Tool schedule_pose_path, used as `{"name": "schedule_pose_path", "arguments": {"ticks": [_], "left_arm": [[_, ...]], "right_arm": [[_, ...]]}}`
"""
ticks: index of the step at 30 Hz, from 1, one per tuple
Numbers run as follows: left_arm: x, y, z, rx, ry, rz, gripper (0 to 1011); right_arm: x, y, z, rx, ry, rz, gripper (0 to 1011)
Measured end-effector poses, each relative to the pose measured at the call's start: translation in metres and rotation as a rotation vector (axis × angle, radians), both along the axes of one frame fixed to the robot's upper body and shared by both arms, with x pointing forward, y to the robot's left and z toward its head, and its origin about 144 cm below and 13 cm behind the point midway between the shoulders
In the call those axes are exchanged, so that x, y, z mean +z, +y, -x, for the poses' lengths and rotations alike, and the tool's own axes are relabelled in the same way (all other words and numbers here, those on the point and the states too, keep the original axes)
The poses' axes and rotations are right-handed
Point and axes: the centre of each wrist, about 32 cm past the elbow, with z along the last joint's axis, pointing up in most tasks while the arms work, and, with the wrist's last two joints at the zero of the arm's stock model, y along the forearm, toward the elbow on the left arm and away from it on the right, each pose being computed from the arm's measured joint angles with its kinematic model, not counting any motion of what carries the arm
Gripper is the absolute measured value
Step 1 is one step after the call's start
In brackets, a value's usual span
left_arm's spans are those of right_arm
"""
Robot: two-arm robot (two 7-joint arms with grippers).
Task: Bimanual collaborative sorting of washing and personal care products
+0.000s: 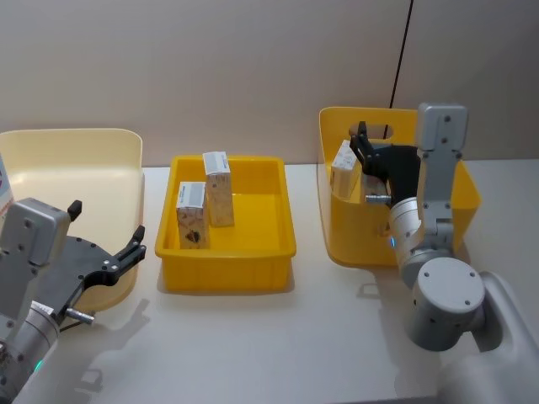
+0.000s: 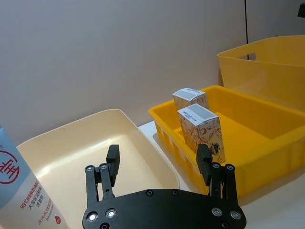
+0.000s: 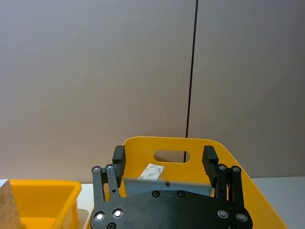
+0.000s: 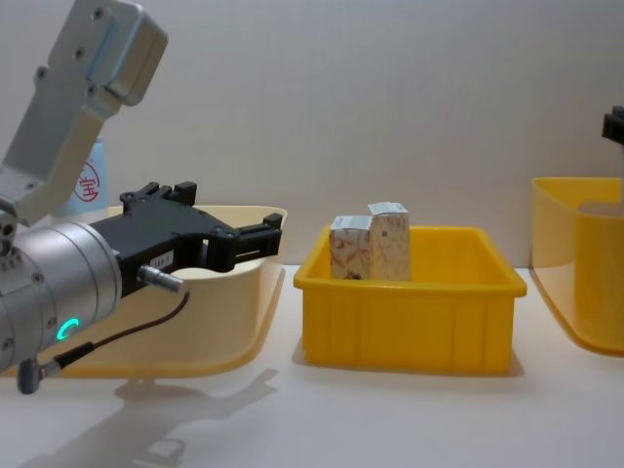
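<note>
Two small white cartons (image 1: 192, 215) (image 1: 218, 187) stand upright in the middle yellow tray (image 1: 227, 257); the left wrist view shows them (image 2: 202, 131) beyond my fingers. Another carton (image 1: 343, 162) stands in the tall yellow bin (image 1: 358, 240) on the right. A white tube with a red logo (image 2: 24, 191) leans in the cream bin (image 1: 76, 160). My left gripper (image 1: 107, 225) hangs open and empty over the cream bin's near right corner. My right gripper (image 1: 364, 151) is open above the tall yellow bin, beside the carton there (image 3: 151, 171).
The three containers stand in a row on a white table (image 1: 278, 337) against a plain wall. A black cable (image 1: 402, 50) runs down the wall behind the right bin. Bare table lies in front of the containers.
</note>
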Motion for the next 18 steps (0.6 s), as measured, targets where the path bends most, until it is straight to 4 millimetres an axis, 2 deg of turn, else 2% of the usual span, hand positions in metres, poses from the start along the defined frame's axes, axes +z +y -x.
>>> {"name": "schedule_pose_path", "arguments": {"ticks": [18], "left_arm": [[0.0000, 0.0000, 0.0000, 0.000, 0.000, 0.000, 1003]], "right_arm": [[-0.0010, -0.0007, 0.0021, 0.055, -0.070, 0.005, 1001]]}}
